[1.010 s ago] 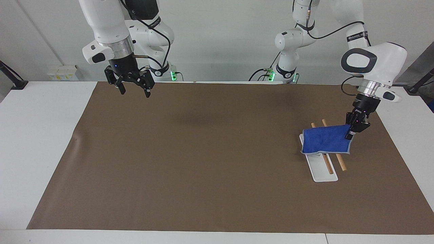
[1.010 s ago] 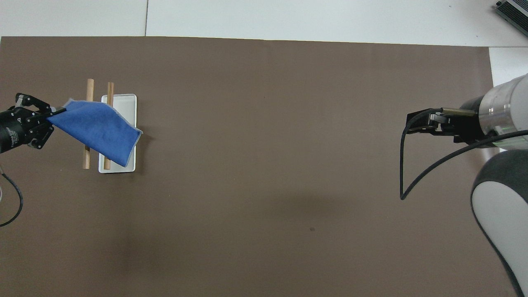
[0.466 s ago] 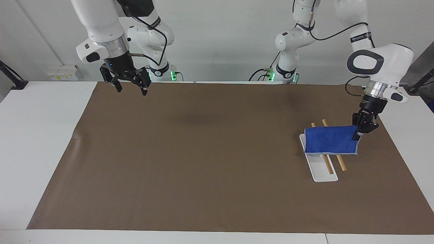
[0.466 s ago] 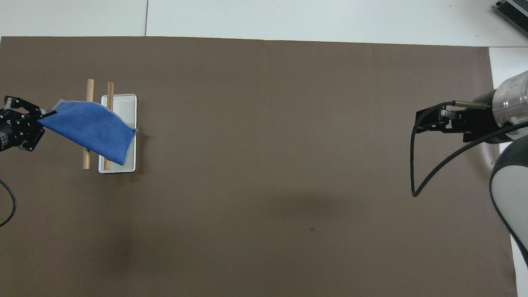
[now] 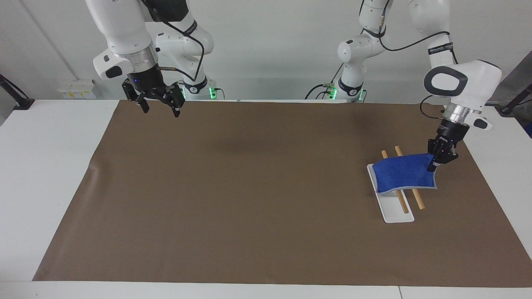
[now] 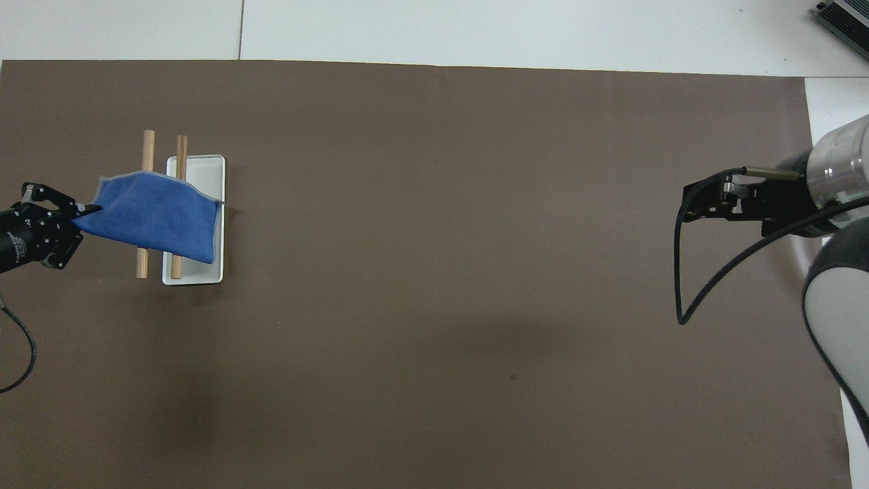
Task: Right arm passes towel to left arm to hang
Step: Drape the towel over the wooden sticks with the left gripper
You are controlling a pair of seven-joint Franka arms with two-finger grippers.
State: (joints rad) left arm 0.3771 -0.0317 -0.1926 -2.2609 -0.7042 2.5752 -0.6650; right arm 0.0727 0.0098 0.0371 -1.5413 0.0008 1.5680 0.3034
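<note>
Two views. Facing: left gripper [image 5: 432,167] clamps small royal-blue towel [image 5: 402,173] by its 3 o'clock corner, now sagging across two wooden rods [image 5: 415,198] on white tray [image 5: 395,210]; hanging nearly done. Overhead: right gripper [image 6: 699,202] fingers spread, empty, waits at 3 o'clock.

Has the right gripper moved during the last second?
No. In the facing view the right gripper, open and empty, still hangs near the robots' edge of the brown mat, where it hung before.
</note>
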